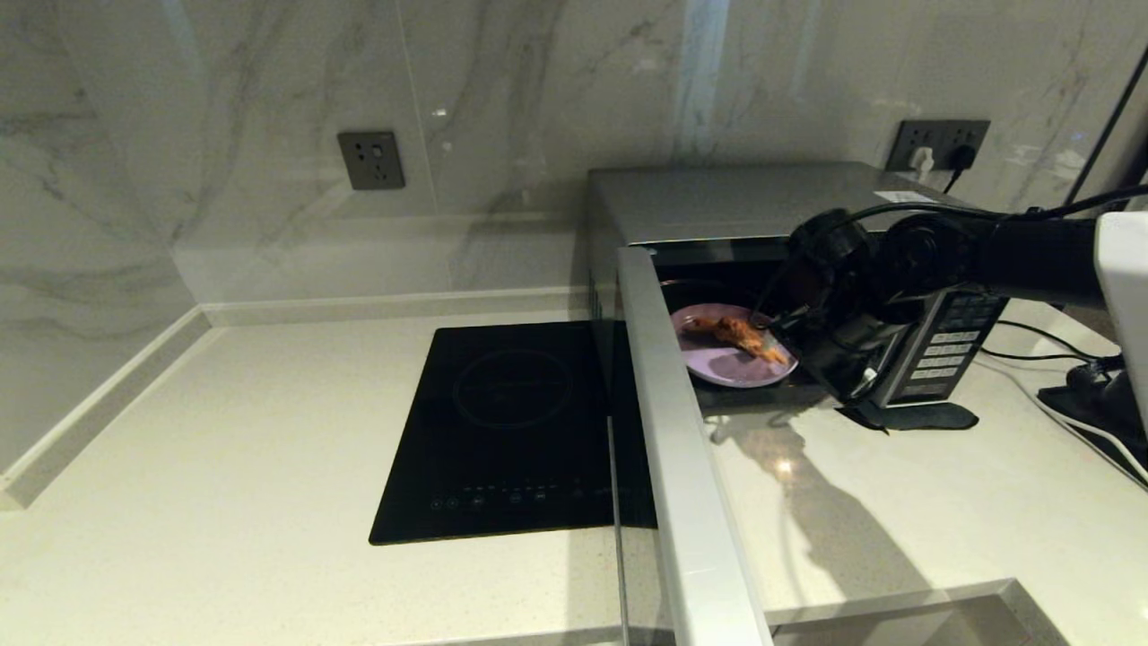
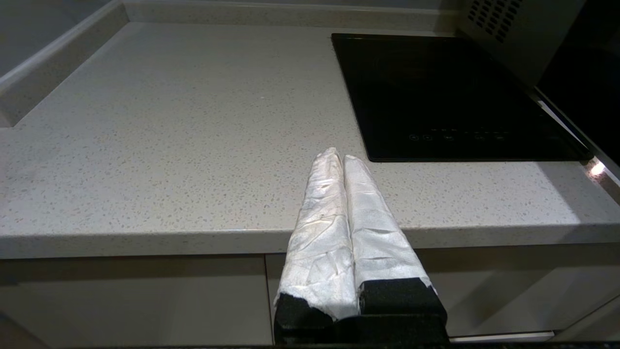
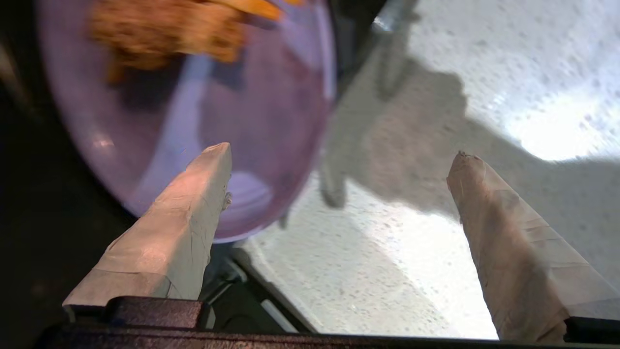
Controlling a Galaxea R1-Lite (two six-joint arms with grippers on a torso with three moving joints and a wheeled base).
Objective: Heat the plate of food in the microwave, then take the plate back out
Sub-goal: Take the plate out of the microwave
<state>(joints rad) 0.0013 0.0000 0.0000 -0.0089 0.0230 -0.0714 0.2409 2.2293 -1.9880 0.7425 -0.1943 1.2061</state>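
The silver microwave (image 1: pixel 735 202) stands at the back right with its door (image 1: pixel 668 422) swung wide open toward me. The lavender plate (image 1: pixel 717 366) of fries and fried chicken (image 1: pixel 744 336) lies at the mouth of the cavity. My right gripper (image 1: pixel 794 327) hangs just beside the plate's right edge. In the right wrist view this gripper (image 3: pixel 341 152) is open: one fingertip (image 3: pixel 213 165) lies over the plate's (image 3: pixel 271 121) rim, the other over bare counter. Nothing is clamped. My left gripper (image 2: pixel 339 155) is shut and empty, parked over the counter's front edge.
A flat black induction cooktop (image 1: pixel 511 422) lies left of the open door, also seen in the left wrist view (image 2: pixel 450 87). The microwave's button panel (image 1: pixel 951 345) sits behind my right arm. Cables (image 1: pixel 1058 359) trail on the counter at far right. Wall sockets (image 1: pixel 370 160) are on the marble backsplash.
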